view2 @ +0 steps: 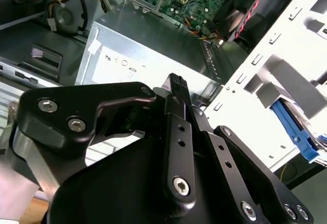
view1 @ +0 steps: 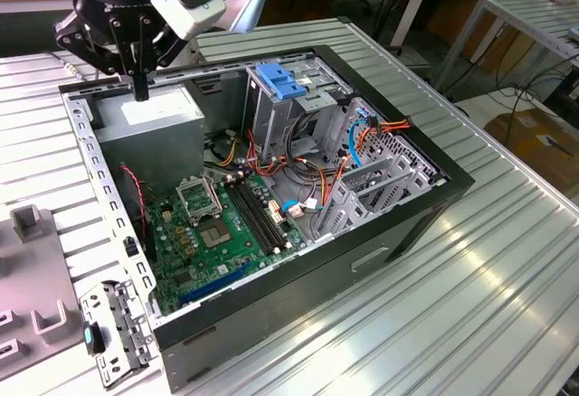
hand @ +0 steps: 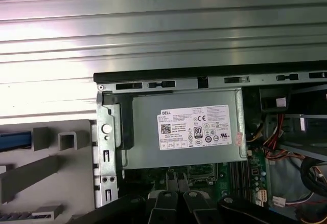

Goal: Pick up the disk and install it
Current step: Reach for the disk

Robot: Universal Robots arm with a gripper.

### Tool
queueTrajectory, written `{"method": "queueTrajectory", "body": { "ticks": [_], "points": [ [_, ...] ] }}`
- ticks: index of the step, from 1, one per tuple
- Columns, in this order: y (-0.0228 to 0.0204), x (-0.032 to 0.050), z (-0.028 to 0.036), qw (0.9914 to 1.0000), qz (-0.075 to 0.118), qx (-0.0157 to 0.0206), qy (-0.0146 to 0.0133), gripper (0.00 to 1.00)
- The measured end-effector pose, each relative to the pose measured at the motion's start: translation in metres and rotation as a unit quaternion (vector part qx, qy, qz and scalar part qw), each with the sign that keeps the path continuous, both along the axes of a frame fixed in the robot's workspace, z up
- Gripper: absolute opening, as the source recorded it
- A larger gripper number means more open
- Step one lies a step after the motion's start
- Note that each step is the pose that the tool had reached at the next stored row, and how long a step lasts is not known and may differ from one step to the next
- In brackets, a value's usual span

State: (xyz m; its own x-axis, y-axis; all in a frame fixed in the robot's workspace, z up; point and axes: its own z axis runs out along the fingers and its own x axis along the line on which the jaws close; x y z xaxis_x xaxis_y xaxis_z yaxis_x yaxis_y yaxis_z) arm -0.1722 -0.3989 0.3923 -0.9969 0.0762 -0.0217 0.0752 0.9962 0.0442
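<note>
Gripper [view2: 176, 83] was closed on nothing, hanging just above the power supply [hand: 189, 132] in a corner of the open case [view1: 271, 319]. Blue-edged piece on the grey fixture [hand: 46, 168] beside the case was probably the disk [hand: 13, 140], can't confirm. Judged: pick not begun, install all left.

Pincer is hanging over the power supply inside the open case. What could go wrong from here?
1. The shut pincer sits low over the power-supply box; dropping further would likely hit its top.
2. The case's perforated edge rail stands close beside it; a sideways move may clip it.
3. Loose cables lie beside the drive cage and could snag anything carried in there.
</note>
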Motion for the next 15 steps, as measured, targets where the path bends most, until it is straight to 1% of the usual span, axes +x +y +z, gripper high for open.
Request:
{"method": "queueTrajectory", "body": {
  "ticks": [6, 9, 15],
  "points": [
    [0.0, -0.0144, -0.0003, 1.0, 0.0, 0.0, 0.0002, 0.11],
    [0.0, -0.0247, -0.0005, 1.0, 0.0, 0.0, 0.0003, 0.11],
    [0.0, -0.0406, -0.0008, 1.0, 0.0, 0.0, 0.0006, 0.11]
  ]
}}
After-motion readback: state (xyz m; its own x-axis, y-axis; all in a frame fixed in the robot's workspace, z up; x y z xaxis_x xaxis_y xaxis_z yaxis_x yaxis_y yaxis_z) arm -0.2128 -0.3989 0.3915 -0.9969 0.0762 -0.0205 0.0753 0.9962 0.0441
